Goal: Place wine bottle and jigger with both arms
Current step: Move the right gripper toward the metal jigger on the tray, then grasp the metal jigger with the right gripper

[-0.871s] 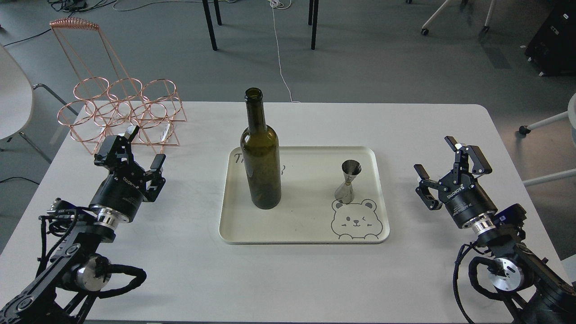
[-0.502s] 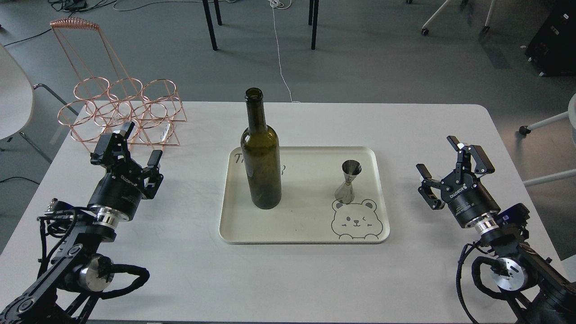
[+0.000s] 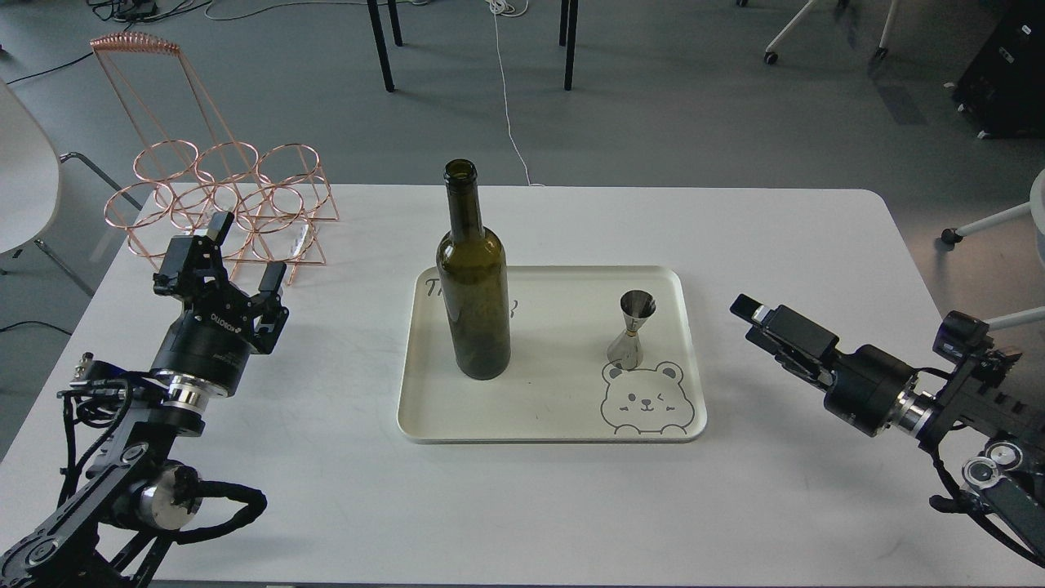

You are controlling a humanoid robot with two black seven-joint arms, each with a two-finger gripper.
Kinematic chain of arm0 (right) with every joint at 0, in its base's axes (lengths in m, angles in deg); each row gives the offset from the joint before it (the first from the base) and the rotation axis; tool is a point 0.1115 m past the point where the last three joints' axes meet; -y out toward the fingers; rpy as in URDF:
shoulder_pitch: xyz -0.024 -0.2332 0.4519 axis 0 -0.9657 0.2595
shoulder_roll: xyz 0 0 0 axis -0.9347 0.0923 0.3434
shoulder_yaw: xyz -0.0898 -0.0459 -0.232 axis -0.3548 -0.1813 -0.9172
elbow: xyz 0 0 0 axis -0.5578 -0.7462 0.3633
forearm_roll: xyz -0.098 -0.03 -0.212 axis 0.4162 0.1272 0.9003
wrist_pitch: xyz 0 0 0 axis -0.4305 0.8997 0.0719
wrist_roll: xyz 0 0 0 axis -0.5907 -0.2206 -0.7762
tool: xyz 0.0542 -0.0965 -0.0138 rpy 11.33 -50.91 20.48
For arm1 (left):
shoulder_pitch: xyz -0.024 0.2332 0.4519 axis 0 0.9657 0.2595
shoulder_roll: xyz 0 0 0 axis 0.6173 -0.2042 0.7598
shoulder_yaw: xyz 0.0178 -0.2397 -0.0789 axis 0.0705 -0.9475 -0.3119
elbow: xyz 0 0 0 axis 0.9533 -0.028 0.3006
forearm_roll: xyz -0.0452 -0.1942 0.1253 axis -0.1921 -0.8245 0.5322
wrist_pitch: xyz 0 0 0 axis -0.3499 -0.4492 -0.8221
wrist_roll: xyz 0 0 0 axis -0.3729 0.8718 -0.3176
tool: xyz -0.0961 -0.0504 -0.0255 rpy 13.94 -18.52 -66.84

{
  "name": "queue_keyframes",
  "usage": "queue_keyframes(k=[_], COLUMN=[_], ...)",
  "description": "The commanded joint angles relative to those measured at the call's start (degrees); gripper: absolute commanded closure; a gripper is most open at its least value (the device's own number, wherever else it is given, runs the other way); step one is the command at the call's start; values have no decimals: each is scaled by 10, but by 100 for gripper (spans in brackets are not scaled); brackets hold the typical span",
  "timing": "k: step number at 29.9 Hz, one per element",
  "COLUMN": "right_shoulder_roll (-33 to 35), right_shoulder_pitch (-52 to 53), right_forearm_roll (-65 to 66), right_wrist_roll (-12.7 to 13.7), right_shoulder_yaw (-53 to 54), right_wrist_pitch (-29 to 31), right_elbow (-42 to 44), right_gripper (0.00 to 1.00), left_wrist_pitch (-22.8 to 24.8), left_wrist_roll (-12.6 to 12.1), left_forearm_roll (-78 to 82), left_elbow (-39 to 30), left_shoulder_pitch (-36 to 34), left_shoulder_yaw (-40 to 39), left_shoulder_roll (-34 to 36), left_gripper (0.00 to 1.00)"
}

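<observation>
The left gripper (image 3: 245,260) holds nothing; its two black fingers (image 3: 219,225) stand spread apart, pointing up and away from the tray (image 3: 552,425), with clear space between them. It hovers well to the left of the tray, just in front of the copper wire rack (image 3: 219,204), whose rings show behind the fingertips. Below the fingers come the black gripper body with white lettering, a silver wrist ring, and then the left arm (image 3: 131,465) running back toward the lower left corner, trailed by a loop of black cable.

The right gripper (image 3: 755,314) is turned edge-on, so its fingers overlap into one dark block and I cannot tell whether they are parted or closed. It carries nothing visible and points toward the tray from the right, near the tray's right rim but apart from it. Behind it the right arm (image 3: 971,400) stretches off to the right edge.

The wine bottle (image 3: 473,302) stands upright on the left part of the tray, its open mouth uppermost. The jigger (image 3: 630,331) stands upright on the right part of the tray, just above the bear drawing (image 3: 647,400), well apart from the bottle. The tray lies at the middle of the white table (image 3: 522,506).
</observation>
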Motion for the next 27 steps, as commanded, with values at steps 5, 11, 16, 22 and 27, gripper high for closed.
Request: queue_keyframes(k=[5,11,16,22,27], right_shoulder_roll=[-63,-118,-158,-176,-178], right_shoulder_pitch=[24,75,110,137,139], right_forearm_roll=[273,328,328,328,328], right_wrist_roll=[0,0,0,0,0], right_shoulder_yaw=[-69,-95,-102,-124,-137], right_wrist_pitch=[-184,-243,-268,-268,-268], right_elbow=[21,106,159,186,198], right_gripper=[1,2,2,7,7], left_wrist_pitch=[3,3,3,1,1], left_wrist_roll=[0,0,0,0,0], left_forearm_roll=[-1,-1,-1,-1,-1], left_elbow=[-11,-20,-36,-37,-38], left_shoulder_pitch=[1,2,4,2,2], left_shoulder_yaw=[2,2,1,0,-1], left_shoulder_roll=[-2,-2,-1,-2,-2], left_gripper=[2,2,2,2,2])
